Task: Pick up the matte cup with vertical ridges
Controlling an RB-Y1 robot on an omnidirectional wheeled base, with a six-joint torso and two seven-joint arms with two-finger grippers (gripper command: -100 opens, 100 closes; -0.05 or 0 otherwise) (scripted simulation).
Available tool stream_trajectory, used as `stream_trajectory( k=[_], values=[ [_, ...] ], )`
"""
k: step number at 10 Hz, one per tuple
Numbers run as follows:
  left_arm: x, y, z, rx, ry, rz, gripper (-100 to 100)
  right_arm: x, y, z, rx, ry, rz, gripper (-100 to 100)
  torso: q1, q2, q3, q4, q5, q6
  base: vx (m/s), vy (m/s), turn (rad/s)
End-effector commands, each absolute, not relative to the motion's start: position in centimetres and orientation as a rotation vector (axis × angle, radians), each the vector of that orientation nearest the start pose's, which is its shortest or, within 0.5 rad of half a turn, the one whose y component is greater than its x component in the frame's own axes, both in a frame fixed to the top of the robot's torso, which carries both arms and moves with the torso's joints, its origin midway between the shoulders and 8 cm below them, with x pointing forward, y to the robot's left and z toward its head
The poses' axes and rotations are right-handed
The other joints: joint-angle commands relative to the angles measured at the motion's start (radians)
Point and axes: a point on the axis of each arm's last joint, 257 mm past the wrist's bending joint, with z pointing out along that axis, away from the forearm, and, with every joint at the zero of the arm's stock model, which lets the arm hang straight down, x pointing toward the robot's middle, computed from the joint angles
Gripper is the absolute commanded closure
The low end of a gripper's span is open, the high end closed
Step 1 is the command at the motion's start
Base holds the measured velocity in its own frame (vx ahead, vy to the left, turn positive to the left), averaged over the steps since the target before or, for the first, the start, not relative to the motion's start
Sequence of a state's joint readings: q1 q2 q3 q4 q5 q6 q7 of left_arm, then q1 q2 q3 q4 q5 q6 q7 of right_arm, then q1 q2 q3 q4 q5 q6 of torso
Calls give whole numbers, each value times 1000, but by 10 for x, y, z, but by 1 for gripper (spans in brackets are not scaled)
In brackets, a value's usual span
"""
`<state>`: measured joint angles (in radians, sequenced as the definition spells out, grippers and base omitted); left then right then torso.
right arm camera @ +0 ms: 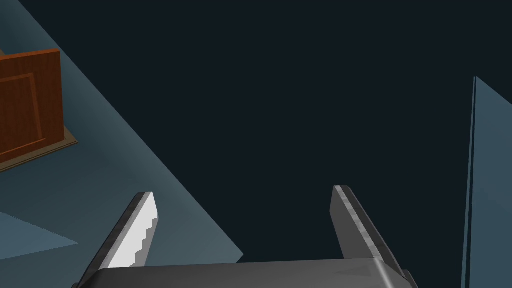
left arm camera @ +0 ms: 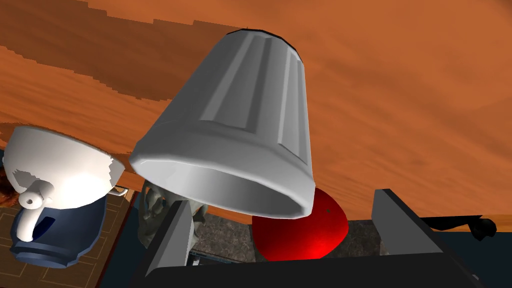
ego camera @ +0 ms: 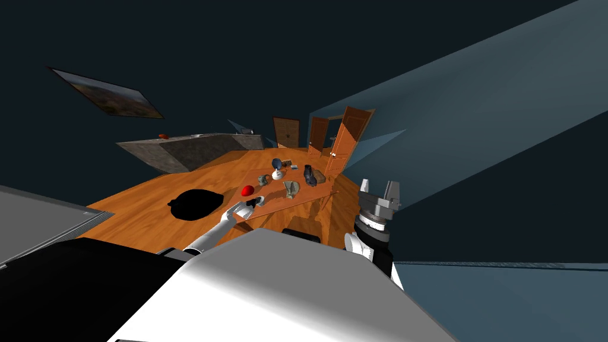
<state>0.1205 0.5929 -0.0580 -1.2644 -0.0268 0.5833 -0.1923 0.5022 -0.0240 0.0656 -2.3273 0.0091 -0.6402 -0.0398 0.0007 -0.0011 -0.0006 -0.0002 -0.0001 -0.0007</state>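
While the left gripper (left arm camera: 281,199) is open, the grey ridged cup (left arm camera: 240,125) sits near one finger (left arm camera: 175,235), leaving room beside the other; the right gripper (right arm camera: 242,191) is open too

Red ball (left arm camera: 300,235) nr white-blue jug (left arm camera: 55,200) on wood table (ego camera: 303,193) — brown doors (ego camera: 350,139), grey counter (ego camera: 178,151) beyond.

Left wrist view: ridged grey cup (left arm camera: 240,125) is covering the top of a red round thing (left arm camera: 305,235), and the dark body of the left gripper (left arm camera: 282,196) is cutting off its underside. A grey-green lumpy thing (left arm camera: 149,220) is showing as a sliver between cup rim and one finger (left arm camera: 172,240); kind unreadable. Rim touching that finger: cannot tell. White-and-blue jug (left arm camera: 65,170) is showing upside down. Black shape (left arm camera: 475,226) is emerging from behind the other finger, remainder hidden. Head view: some items on the table (ego camera: 270,191) are showing too small to name.
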Motion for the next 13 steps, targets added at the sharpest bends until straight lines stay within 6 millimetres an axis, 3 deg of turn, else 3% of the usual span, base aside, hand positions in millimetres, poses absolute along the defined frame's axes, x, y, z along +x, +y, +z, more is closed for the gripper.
stream_trajectory(
  k=[1, 3, 4, 8, 9, 10, 13],
  values=[
    [355, 545, -464, -1248, 2029, 132, -100, 310, -249, 67, 508, 498, 1442, 0, 0, 0, 0, 0, 0, 0, 32, 21, -11],
    [355, 546, -465, -1249, 2029, 133, -100, 310, -249, 67, 508, 498, 1442, 0, 0, 0, 0, 0, 0, 0, 21, 17, -11],
    [355, 546, -466, -1248, 2029, 132, 100, 310, -249, 67, 508, 498, 1442, 0, -1, 1, 0, 0, 0, 0, 0, 0, 0],
    [355, 546, -465, -1246, 2030, 133, 100, 310, -249, 67, 508, 498, 1442, 0, -2, 2, 1, 1, 0, -1, 0, 0, -1],
    [355, 546, -465, -1246, 2030, 133, 0, 310, -249, 67, 508, 498, 1442, 0, -2, 2, 1, 1, 0, -1, 0, 0, 0],
    [356, 545, -461, -1246, 2029, 132, 100, 310, -249, 67, 508, 498, 1442, 0, -2, 2, 1, 1, 0, -1, -21, -16, 25],
    [359, 542, -450, -1240, 2032, 130, 100, 310, -249, 67, 508, 498, 1442, 0, -4, 5, 3, 1, -1, -1, -42, -30, 22]
  ],
)
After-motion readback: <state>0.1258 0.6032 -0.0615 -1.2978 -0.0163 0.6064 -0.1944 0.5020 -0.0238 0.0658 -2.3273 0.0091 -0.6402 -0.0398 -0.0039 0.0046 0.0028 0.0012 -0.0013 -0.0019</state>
